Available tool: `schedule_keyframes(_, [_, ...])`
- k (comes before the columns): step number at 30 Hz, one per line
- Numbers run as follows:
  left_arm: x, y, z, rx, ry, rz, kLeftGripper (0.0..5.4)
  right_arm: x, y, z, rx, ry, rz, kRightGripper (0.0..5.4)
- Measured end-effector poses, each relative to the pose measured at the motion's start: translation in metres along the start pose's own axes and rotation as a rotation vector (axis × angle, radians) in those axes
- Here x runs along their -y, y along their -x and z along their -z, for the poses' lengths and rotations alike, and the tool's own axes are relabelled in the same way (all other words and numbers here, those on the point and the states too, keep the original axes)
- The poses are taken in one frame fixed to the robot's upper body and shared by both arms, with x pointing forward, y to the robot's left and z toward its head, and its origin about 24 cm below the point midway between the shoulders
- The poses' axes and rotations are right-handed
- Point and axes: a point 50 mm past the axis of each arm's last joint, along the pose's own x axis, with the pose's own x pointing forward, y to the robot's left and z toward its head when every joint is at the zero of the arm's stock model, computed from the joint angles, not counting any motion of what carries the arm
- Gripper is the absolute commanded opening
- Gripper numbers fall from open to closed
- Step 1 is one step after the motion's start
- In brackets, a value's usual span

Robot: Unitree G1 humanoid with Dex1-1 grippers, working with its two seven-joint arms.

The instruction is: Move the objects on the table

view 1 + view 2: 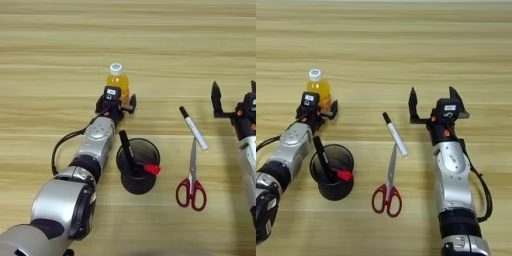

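The orange drink bottle (117,80) stands upright at the far left of the bench (50,40). The left pincer (118,102) is at its near side; it is opening, not gripping. The right pincer (434,101) hovers spread open, empty, right of the marker (394,133). The pen cup (138,167) stands near, apparently the receptacle.

One small clear bottle of orange drink with white cap (116,80), one slim white marker with black cap (194,128), one black round pen cup (138,165), one pair of red-handled scissors (191,183), all on one light-wood table (50,40). Inside the cup: one black pen (125,148) and one red-tipped item (151,169), kind unclear. Two robot arms, so two grippers: left gripper (118,102), right gripper (434,103).
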Motion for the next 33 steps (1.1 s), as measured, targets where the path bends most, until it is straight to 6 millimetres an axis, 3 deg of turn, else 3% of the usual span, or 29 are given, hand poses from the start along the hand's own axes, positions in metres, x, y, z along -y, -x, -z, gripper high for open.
schedule_keyframes(4, [0.001, 0.0, 0.0, 0.004, -0.003, 0.015, 5.36, 0.0, 0.0, 0.0, 0.001, 0.0, 0.0, 5.4])
schedule_keyframes(16, [0.001, -0.001, -0.019, 0.136, -0.055, 0.004, 5.36, 0.001, 0.0, 0.0, 0.002, -0.003, -0.004, 5.4])
schedule_keyframes(26, [-0.016, 0.007, -0.036, 0.266, -0.064, -0.079, 5.36, 0.001, 0.0, -0.001, 0.005, -0.006, -0.004, 5.4])
schedule_keyframes(33, [-0.023, 0.02, -0.075, 0.495, -0.097, -0.099, 5.36, 0.002, -0.002, -0.002, 0.011, -0.006, -0.003, 5.4])
